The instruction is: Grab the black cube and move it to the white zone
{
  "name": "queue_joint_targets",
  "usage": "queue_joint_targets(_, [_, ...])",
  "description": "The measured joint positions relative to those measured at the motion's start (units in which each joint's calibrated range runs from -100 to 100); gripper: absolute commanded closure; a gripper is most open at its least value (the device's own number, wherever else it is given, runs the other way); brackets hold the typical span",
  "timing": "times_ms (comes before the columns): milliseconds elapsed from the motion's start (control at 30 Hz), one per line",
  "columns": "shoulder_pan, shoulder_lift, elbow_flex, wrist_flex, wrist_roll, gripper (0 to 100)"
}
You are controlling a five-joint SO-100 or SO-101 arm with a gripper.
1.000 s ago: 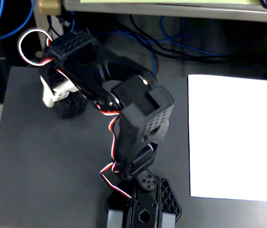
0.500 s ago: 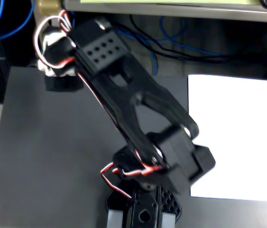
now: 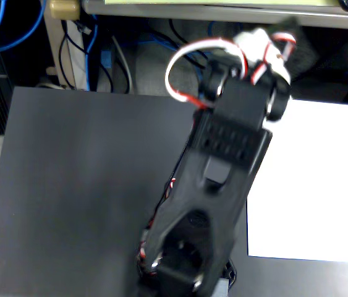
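Note:
The glossy black arm reaches from the bottom centre up to the top right of the fixed view. Its gripper (image 3: 271, 74) end is blurred and seen from above, at the far left corner of the white zone (image 3: 313, 185). I cannot tell how the jaws stand. The white zone is a plain white paper sheet lying on the right side of the dark grey mat (image 3: 87, 185). The arm covers the sheet's left edge. The black cube does not show; it is hidden or out of view.
Red and white wires (image 3: 183, 68) loop off the arm's wrist. Blue and black cables (image 3: 93, 49) hang behind the mat's far edge, under a desk edge (image 3: 223, 9). The mat's left half lies bare.

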Motion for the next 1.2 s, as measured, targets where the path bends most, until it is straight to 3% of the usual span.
queue_joint_targets(167, [12.19, -11.82, 7.04, -0.68, 0.00, 99])
queue_joint_targets(367, [22.08, -11.99, 25.69, -16.86, 0.00, 99])
queue_joint_targets(700, [22.45, -12.40, 26.51, -7.62, 0.00, 99])
queue_joint_targets(1000, [22.53, 28.13, 14.81, -14.04, -0.37, 98])
queue_joint_targets(1200, [25.92, 32.38, 8.87, -14.29, -0.37, 98])
